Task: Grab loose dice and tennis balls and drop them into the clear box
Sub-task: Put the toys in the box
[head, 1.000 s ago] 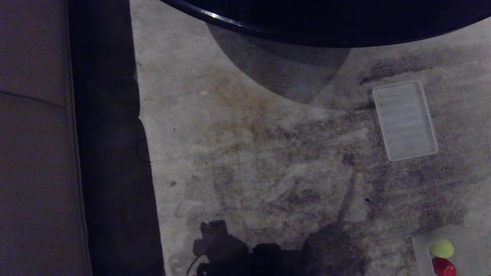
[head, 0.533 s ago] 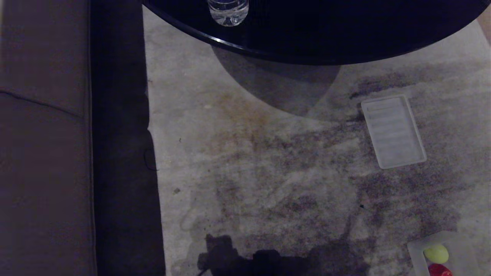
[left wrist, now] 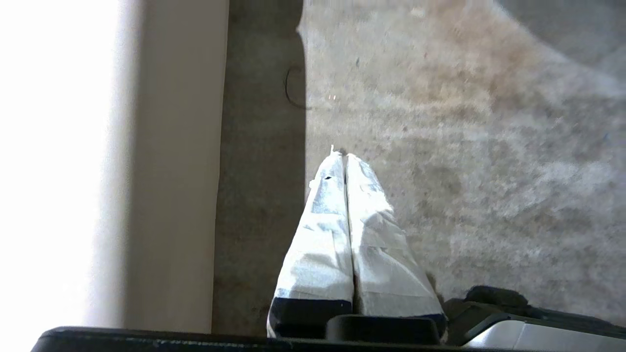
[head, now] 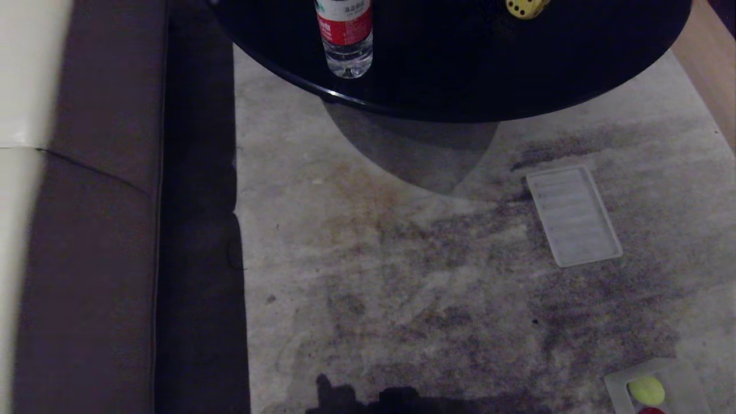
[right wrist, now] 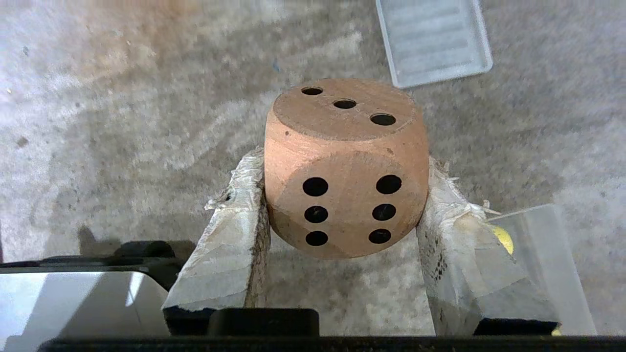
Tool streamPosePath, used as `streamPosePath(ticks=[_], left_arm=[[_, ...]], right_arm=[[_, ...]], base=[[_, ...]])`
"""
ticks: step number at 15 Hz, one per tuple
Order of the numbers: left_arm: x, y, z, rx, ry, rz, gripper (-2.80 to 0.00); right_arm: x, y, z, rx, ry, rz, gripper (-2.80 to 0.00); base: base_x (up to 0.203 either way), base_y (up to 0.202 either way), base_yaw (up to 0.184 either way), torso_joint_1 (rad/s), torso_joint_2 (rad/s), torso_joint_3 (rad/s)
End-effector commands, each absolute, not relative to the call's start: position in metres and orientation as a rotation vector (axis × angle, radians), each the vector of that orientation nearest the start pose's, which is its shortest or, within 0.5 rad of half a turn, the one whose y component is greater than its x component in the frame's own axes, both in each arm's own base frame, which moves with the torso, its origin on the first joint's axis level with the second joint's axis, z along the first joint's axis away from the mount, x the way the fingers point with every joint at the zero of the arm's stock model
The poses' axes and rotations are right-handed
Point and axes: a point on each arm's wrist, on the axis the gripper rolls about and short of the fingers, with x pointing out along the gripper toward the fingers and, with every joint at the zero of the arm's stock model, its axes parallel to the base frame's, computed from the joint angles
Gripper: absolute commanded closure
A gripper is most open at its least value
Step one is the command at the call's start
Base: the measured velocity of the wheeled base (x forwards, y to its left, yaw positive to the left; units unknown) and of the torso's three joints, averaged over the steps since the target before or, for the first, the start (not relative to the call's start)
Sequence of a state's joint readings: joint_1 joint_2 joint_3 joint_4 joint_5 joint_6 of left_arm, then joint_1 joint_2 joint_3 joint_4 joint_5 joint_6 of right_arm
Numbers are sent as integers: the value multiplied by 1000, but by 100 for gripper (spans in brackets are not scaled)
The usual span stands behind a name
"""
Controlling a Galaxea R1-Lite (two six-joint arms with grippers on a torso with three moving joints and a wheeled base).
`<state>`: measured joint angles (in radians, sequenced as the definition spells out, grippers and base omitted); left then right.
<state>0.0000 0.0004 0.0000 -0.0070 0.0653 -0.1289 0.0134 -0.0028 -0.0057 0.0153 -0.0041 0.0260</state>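
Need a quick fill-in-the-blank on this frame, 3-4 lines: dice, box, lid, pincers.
1. The right pincer is shut on the ____ die.
2. The yellow die sits on the black ____.
3. The tennis ball lies inside the clear ____.
4. The left pincer is shut and holds ____.

Missing words: tan; table; box; nothing

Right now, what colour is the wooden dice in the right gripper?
Tan wooden dice with black pips, clearest in the right wrist view, between the right gripper fingers.
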Motion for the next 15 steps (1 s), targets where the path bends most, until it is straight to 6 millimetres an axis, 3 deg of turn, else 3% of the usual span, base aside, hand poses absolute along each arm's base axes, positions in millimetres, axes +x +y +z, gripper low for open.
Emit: streamPosePath(ticks=[1,15], left_arm=[[-23,1,76,-130,-9,66,0],[-23,1,76,-130,-9,66,0]], right_arm=[[-23,0,76,24,9,11,0],[-23,0,76,28,9,11,0]], base=[[0,0,0,2,2,202],[0,0,0,2,1,204]])
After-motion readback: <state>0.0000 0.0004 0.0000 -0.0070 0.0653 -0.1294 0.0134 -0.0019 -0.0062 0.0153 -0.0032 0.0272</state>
